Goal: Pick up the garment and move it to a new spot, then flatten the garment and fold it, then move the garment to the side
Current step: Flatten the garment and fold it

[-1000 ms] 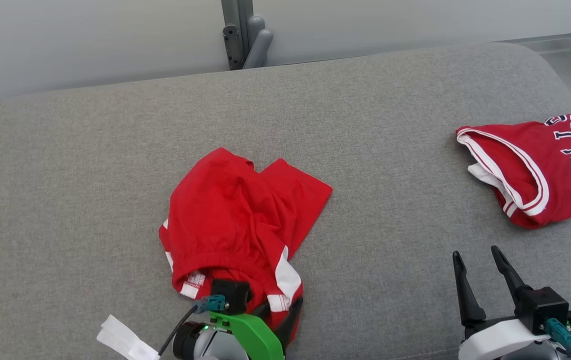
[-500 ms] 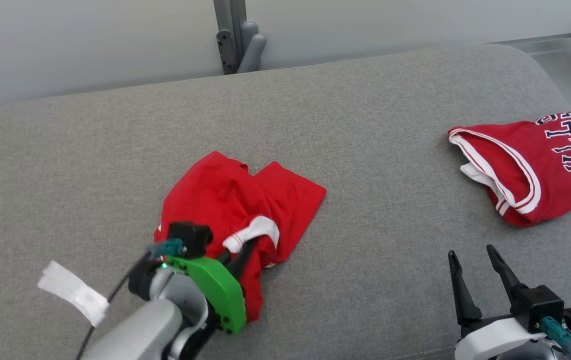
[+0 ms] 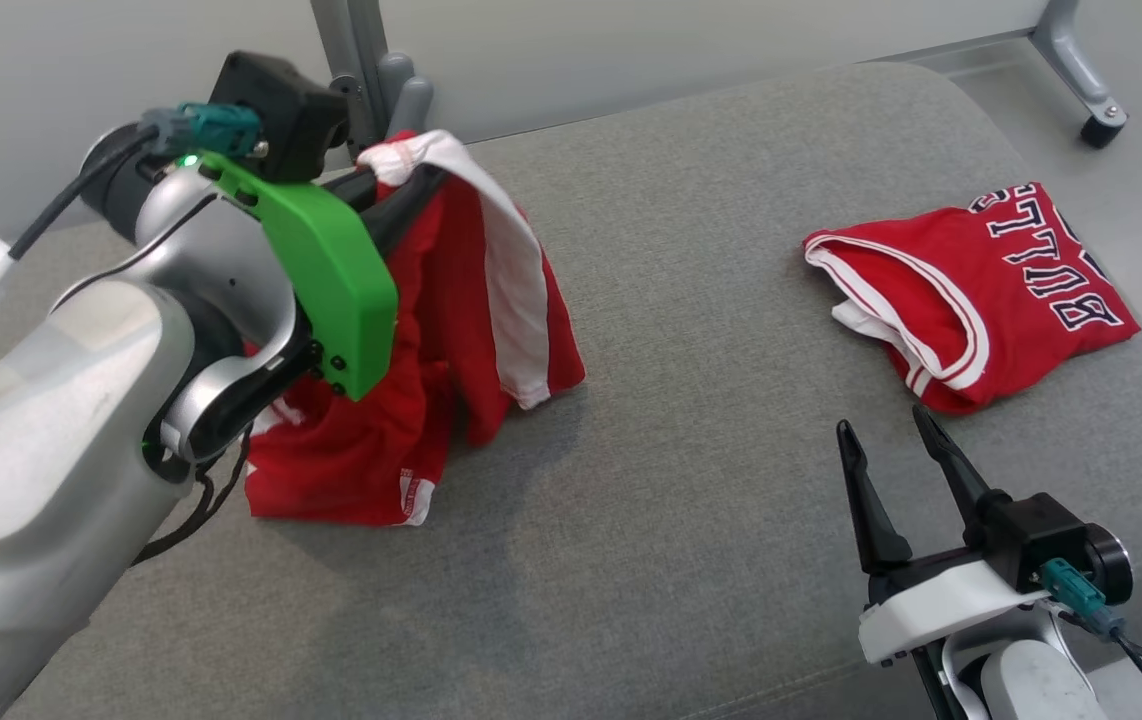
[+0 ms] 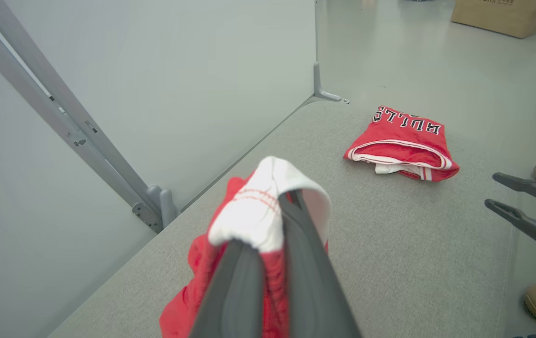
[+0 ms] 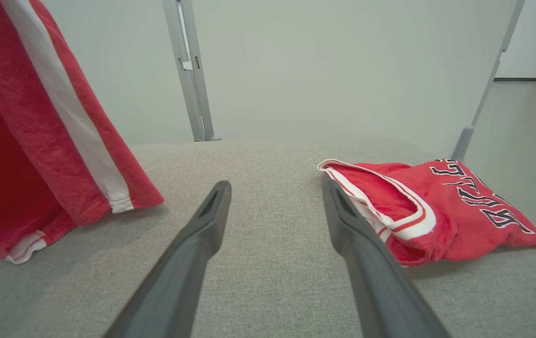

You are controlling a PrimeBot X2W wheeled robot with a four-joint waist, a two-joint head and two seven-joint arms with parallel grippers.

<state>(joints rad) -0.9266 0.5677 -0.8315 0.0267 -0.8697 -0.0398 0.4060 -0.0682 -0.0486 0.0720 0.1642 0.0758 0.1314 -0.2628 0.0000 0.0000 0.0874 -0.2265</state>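
The left fingers (image 4: 303, 253) are clamping the white-banded edge of the red garment (image 3: 451, 300), which is hanging limp down onto the bench (image 3: 691, 480). Soft and light, it is likely sagging wherever unheld, so gripping 2 edge corners suits it. The right fingers (image 5: 197, 234) are standing apart, empty.

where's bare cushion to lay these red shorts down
Widest bare stretch: the grey cushion between the hanging shorts and the jersey, down to the front edge. Crowded at the right end, by the jersey and open right claw.
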